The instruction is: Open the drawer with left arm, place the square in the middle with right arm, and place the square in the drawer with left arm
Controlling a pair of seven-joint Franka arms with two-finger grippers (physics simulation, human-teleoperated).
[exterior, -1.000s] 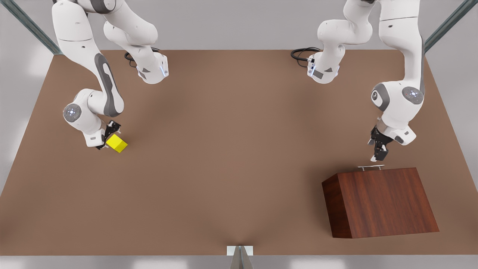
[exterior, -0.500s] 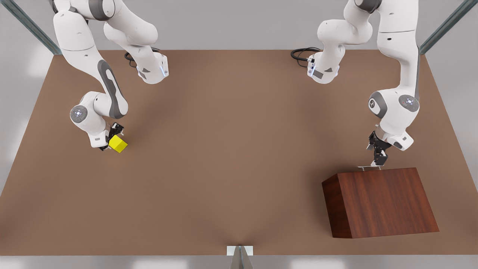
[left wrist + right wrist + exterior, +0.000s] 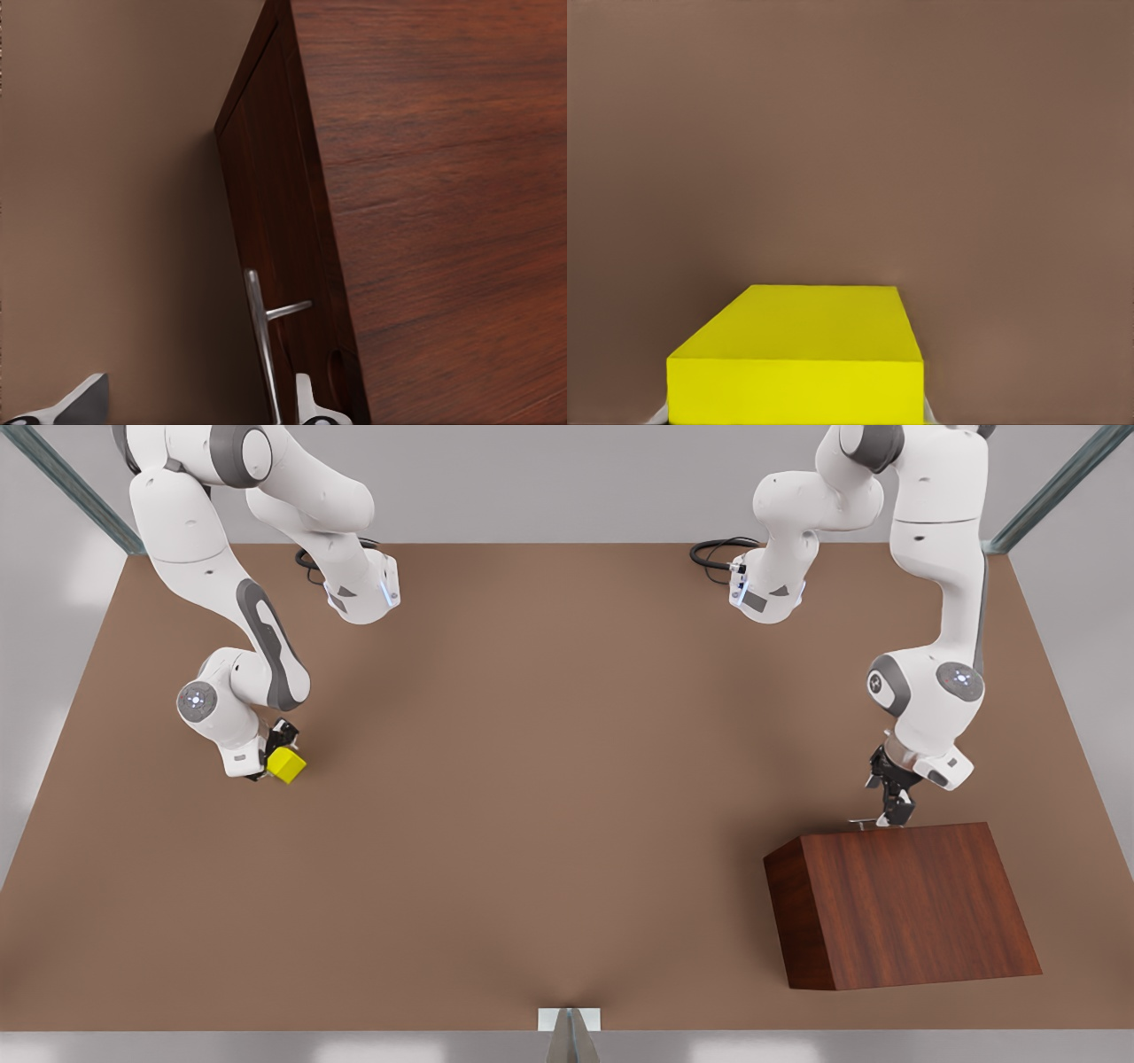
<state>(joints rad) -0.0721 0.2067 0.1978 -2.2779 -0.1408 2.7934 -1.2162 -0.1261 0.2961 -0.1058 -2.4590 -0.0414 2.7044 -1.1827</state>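
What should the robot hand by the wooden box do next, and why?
Probably close the left gripper on the handle and then pull. Its fingers sit apart on either side of the silver bar, and the drawer looks fully shut. The right gripper is at the yellow square.

No text, label, brand, number or sign can be read on anything here.
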